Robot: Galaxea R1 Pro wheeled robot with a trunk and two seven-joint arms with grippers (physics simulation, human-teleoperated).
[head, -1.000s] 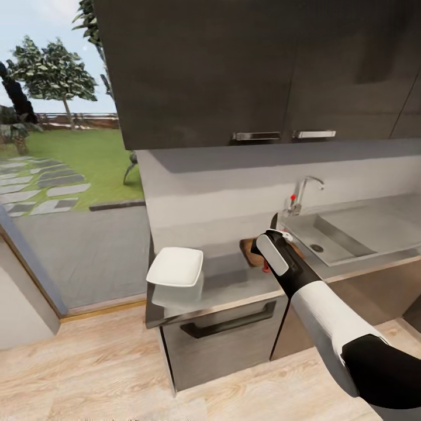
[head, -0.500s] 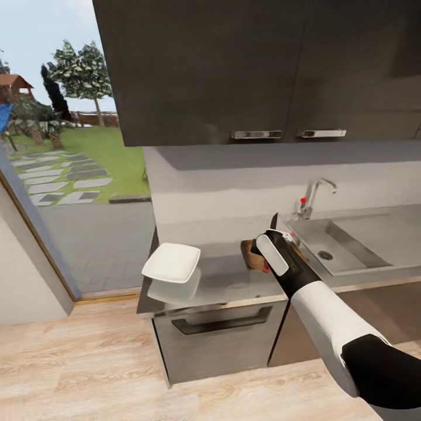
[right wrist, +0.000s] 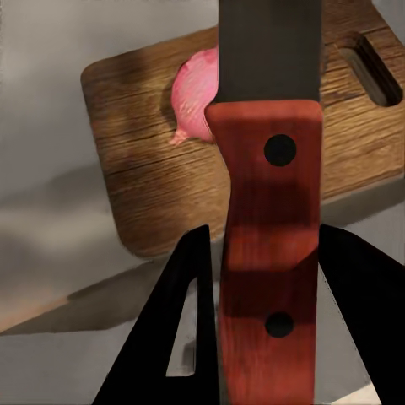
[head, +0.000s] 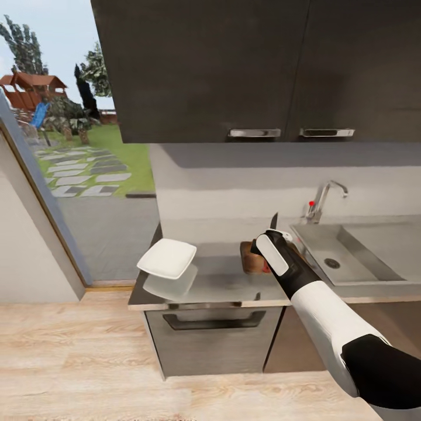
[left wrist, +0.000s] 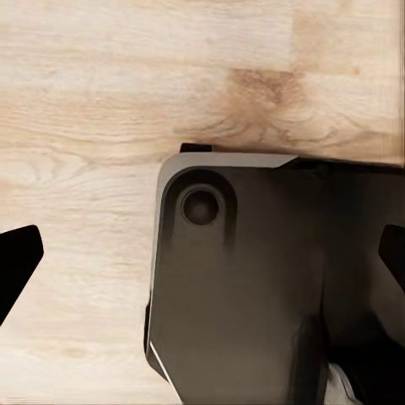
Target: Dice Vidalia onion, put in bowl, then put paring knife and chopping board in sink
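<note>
My right gripper (right wrist: pixel 264 232) is shut on the paring knife's red handle (right wrist: pixel 270 253), and the dark blade (right wrist: pixel 270 51) points away from the wrist. Beneath the knife lies the brown chopping board (right wrist: pixel 143 169) with a pinkish onion (right wrist: pixel 194 97) resting on it, partly hidden by the blade. In the head view the right gripper (head: pixel 273 237) hovers over the board (head: pixel 248 260) on the grey countertop (head: pixel 222 283). The white bowl (head: pixel 168 258) stands at the counter's left end. The steel sink (head: pixel 365 263) lies to the right. My left gripper (left wrist: pixel 202 261) is open, hanging above the robot's dark base.
Dark upper cabinets (head: pixel 234 64) hang over the counter, and a chrome faucet (head: pixel 324 199) with a red knob stands behind the sink. A glass opening at left shows a garden. Light wood floor (head: pixel 76 362) runs in front of the drawer unit.
The whole head view has shifted, so the camera moved: the counter's left end and bowl now sit further left in the picture, the sink further right. The right gripper keeps holding the knife over the board.
</note>
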